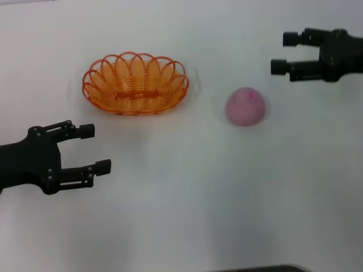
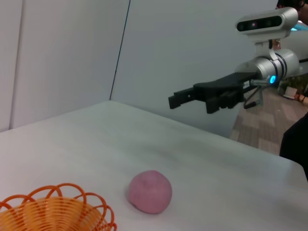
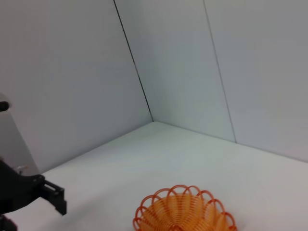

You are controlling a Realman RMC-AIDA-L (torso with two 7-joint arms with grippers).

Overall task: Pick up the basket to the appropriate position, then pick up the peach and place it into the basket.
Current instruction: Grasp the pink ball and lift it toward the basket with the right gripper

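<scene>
**Basket and peach apart on the table, both grippers released**

The basket (image 1: pixel 135 84) is seen on the white table (image 1: pixel 187 204), on the robot's left side and toward the far part of the work area. It is an oval form made of looped orange wire, with a scalloped rim and a solid orange bar at its base. Nothing is held inside it — only the bare wire and the bar are visible. Its rim is shown also in the left wrist view (image 2: pixel 55 209) and in the right wrist view (image 3: pixel 184 211).

The peach (image 1: pixel 245 106) is placed on the table to the right of the basket, near it but not touching. It is round, matte pink and much smaller than the basket, with a small darker pink mark on top.

The left gripper (image 1: pixel 95 148) is held nearer than the basket, its fingers spread and holding nothing. The right gripper (image 1: pixel 285 52) is held beyond the peach on the right side — its fingers are also spread, and nothing is grasped.
</scene>
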